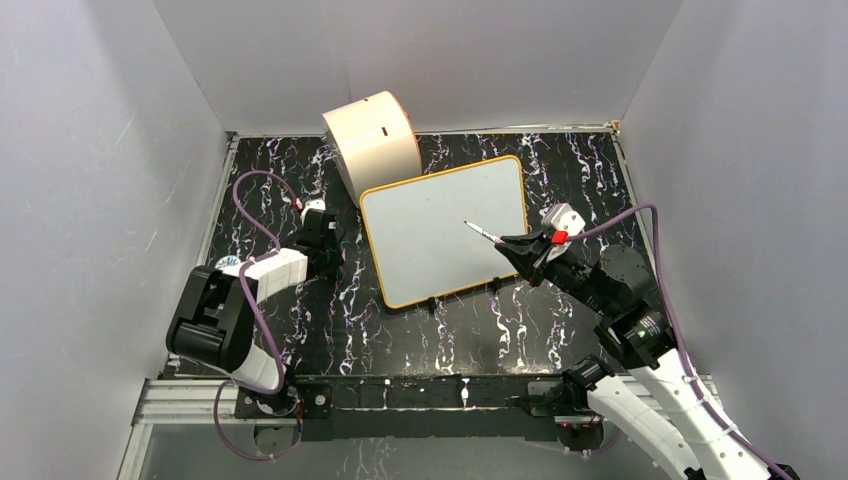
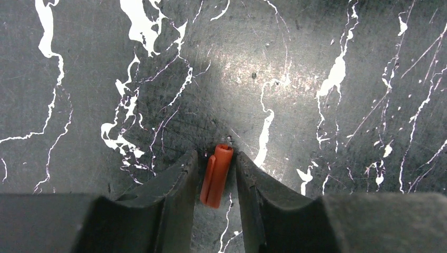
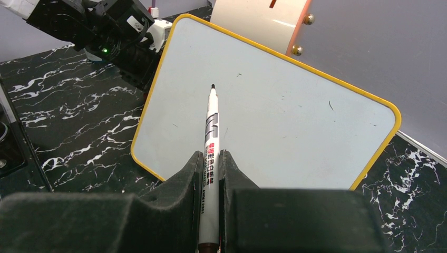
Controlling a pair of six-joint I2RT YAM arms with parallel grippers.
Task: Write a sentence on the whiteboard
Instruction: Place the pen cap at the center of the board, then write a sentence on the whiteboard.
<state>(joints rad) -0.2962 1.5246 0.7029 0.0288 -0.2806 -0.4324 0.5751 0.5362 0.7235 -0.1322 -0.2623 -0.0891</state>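
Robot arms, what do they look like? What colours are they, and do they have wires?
The left arm and right arm both have chunky white shells with black joints. A thin purple cable loops along each one. The jaws are black and wedge-shaped. The right arm carries a small red tab near its wrist, and a tiny green light glows on the left arm's black wrist.

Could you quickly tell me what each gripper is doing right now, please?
Left gripper: slightly open around the orange cap.
Right gripper: shut on the marker.
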